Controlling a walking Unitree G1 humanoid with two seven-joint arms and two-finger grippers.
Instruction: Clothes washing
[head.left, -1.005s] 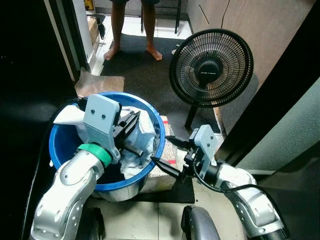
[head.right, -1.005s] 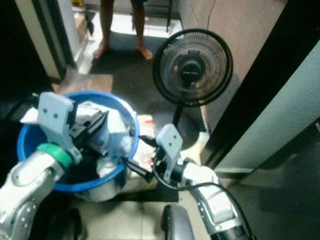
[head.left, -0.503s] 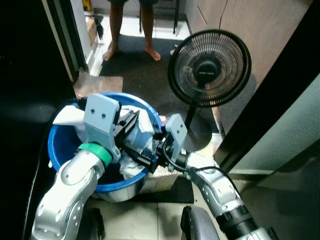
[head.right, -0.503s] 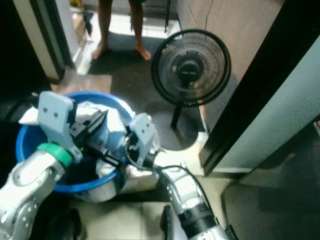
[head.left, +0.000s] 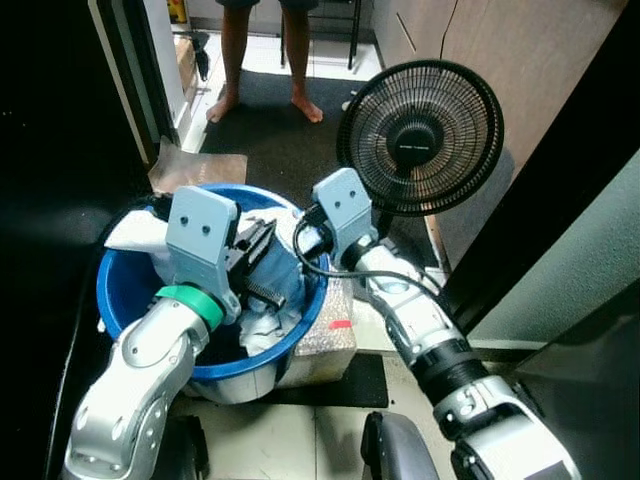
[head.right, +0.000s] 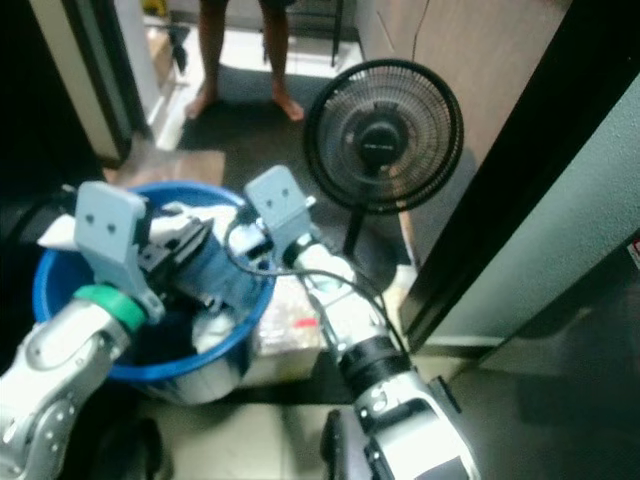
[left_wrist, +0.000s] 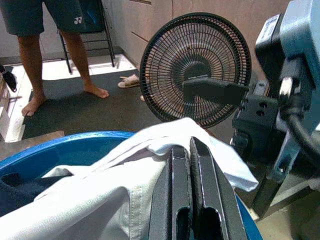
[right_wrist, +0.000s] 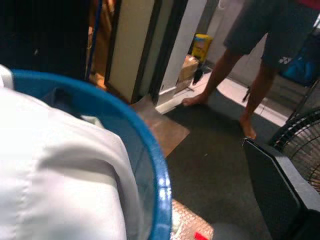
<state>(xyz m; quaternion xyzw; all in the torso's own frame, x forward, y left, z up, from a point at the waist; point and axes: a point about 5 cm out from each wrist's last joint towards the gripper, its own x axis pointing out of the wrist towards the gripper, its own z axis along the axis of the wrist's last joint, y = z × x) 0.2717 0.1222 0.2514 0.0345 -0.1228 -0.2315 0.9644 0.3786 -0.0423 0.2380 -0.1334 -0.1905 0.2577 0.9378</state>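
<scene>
A blue basin (head.left: 262, 362) on the floor holds a white garment (head.left: 140, 232) and a blue-grey one (head.left: 275, 265). My left gripper (head.left: 262, 250) lies inside the basin on the heap, its fingers (left_wrist: 191, 165) pressed shut with white cloth draped around the tips. My right gripper (head.left: 306, 236) hangs over the basin's right rim, next to the left one, and stands open. In the right wrist view one finger (right_wrist: 272, 185) sits far to one side, with the basin rim (right_wrist: 159, 190) and white cloth (right_wrist: 60, 170) close before it.
A black standing fan (head.left: 420, 138) stands just right of and behind the basin. A silver padded block (head.left: 330, 335) lies against the basin's right side. A flat piece of cardboard (head.left: 195, 165) lies behind the basin's left side. A person's bare feet (head.left: 225, 100) stand on the dark mat beyond.
My right arm has swung from low on the basin's right side up and left, so its gripper is over the rim. The left arm has stayed put.
</scene>
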